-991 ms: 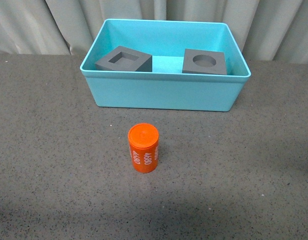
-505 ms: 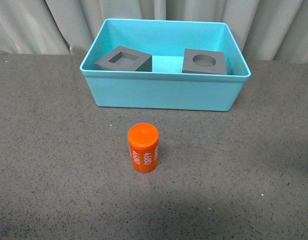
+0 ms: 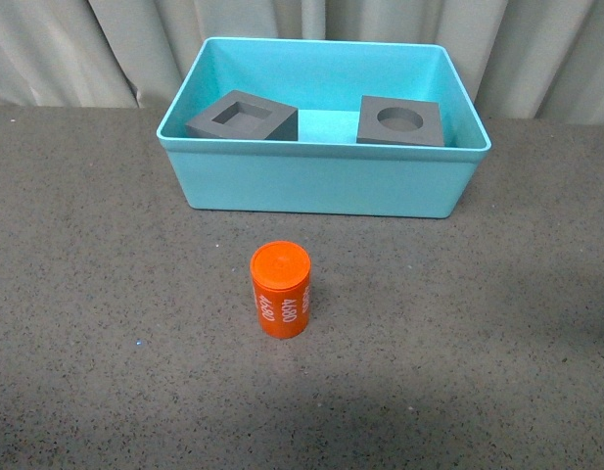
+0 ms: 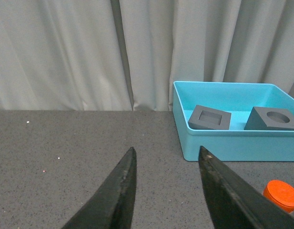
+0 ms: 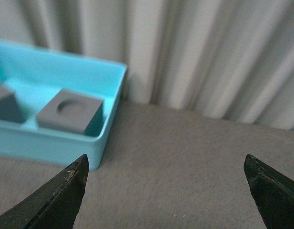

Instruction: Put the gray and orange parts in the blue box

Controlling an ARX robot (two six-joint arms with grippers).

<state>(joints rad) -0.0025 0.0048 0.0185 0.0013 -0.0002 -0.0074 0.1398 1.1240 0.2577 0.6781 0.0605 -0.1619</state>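
**Q:** What has changed over the last second, and what does that mean for the task?

**A:** Nothing on the table has moved. The orange cylinder stands upright where it stood a second ago, in open table between the near edge and the blue box, apart from the box's near wall. By this reading, the last pick has not yet begun.

**Q:** What does the box hold?

**A:** It sits at the middle of the table's far edge and holds two parts. The gray cube with a square recess lies in its left half, turned askew. The gray cube with a round recess lies in its right half. The two are apart, so two of the three parts appear placed.

**Q:** And the end effectors?

**A:** The left gripper is moderately spread and empty, with the cylinder off to one side of it. The right gripper is spread wide and also empty. Neither arm shows in the front view.
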